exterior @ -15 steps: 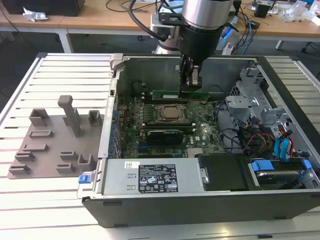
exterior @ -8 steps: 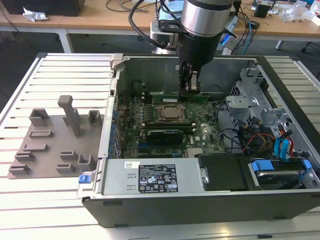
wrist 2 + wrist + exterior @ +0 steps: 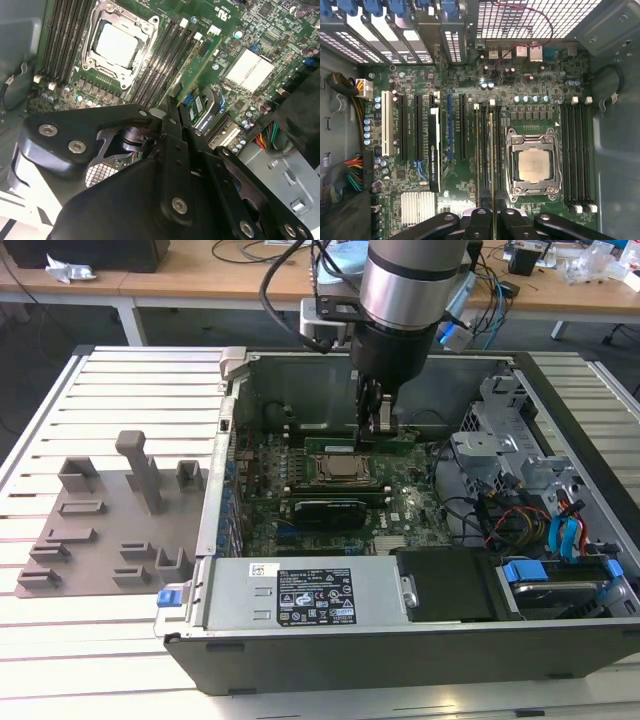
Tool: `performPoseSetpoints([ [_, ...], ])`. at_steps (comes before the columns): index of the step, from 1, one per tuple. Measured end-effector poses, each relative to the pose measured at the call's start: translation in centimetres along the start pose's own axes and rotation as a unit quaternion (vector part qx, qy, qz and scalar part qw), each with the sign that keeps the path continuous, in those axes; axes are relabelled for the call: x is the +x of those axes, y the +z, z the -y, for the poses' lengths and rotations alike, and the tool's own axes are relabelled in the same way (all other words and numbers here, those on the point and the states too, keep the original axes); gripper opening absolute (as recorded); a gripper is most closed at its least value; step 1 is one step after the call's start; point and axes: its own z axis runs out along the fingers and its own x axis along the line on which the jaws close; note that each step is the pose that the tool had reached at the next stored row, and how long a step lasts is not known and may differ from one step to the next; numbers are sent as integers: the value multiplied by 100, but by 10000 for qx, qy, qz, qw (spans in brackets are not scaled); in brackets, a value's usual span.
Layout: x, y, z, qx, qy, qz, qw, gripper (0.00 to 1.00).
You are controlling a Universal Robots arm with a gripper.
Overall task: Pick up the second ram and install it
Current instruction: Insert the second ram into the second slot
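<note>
On the exterior view's left lies a grey fixture plate (image 3: 110,530) with upright holders; to its right stands the open computer case (image 3: 400,640), motherboard (image 3: 400,515) inside; the gripper (image 3: 375,425) reaches down just behind the CPU socket (image 3: 338,470), fingers (image 3: 482,220) pinching the second ram (image 3: 493,155) (edge-on, thin) over the black slots (image 3: 484,150) beside that socket.

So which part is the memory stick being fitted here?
Inside the open computer case, find the square metal processor socket. In the bank of long black slots beside it, the memory stick is the thin green strip standing on edge, pinched by the gripper; another memory stick is already seated next to it.
</note>
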Motion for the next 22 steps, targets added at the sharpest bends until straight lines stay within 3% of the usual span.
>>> performPoseSetpoints([
  [11, 9, 228, 11, 0, 0, 1, 10000, 13],
  [22, 15, 374, 18, 0, 0, 0, 10000, 13],
])
